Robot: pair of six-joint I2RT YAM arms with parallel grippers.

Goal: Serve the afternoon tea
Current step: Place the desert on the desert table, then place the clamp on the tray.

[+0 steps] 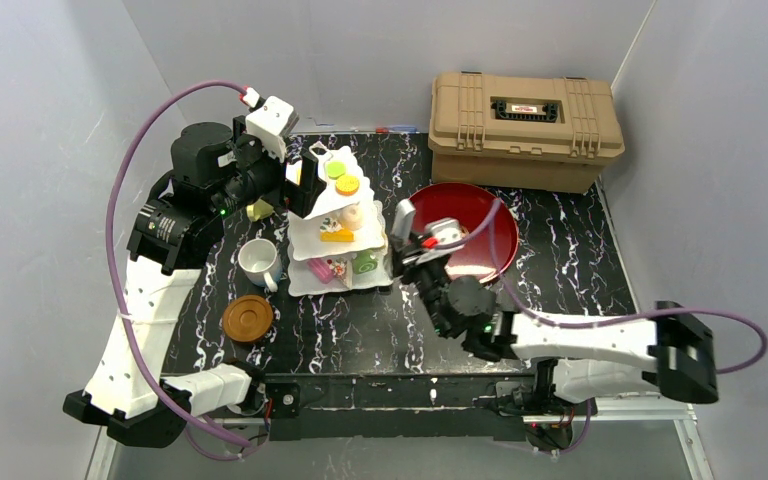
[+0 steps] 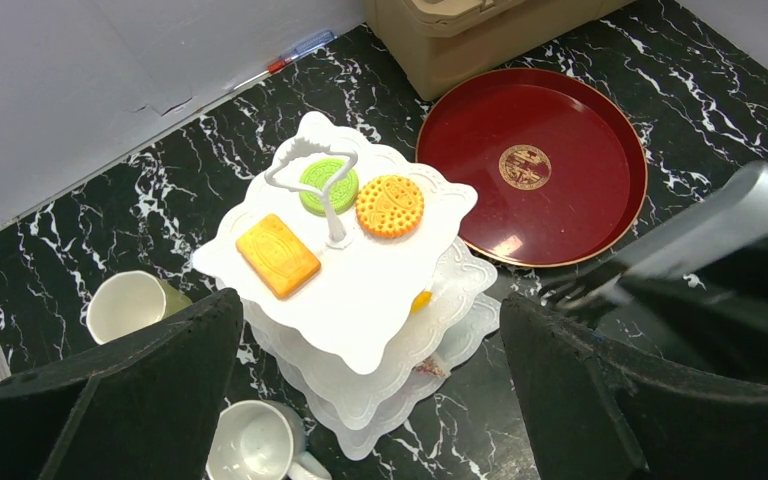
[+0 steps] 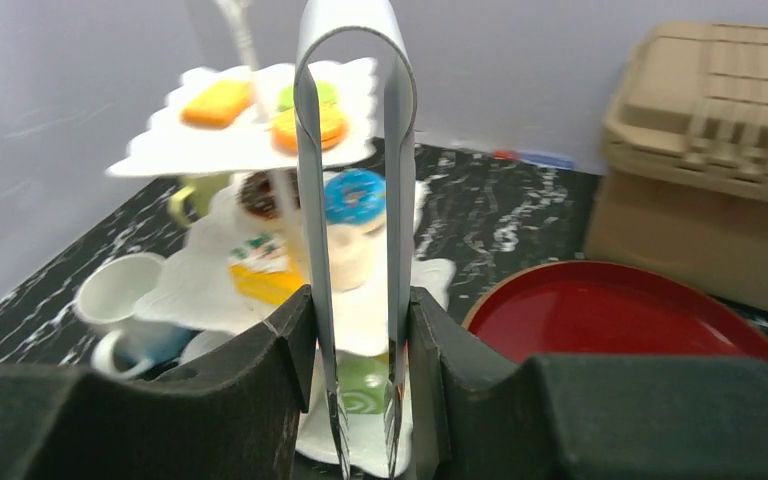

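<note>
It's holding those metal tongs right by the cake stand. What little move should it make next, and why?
Probably ease the tongs down around the green pastry on the bottom tier of the cake stand. The right gripper grips them with their tips poised just in front of it, apparently empty.

We're looking at a small booth here, closed in by plain pale grey walls: a back wall (image 1: 360, 60), a left wall (image 1: 30, 150) and a right wall (image 1: 720, 150), all bare and matte. Between them we've got a table (image 1: 360, 330) with a black top veined in white like marble. At its far right corner a tan ribbed case (image 1: 525, 125) sits shut against the back wall. Just in front of it lies a round red tray (image 1: 465, 200). Along the back edge we spot a thin pen (image 2: 300, 50). The light is even and soft, with a faint glare on the tray.
</note>
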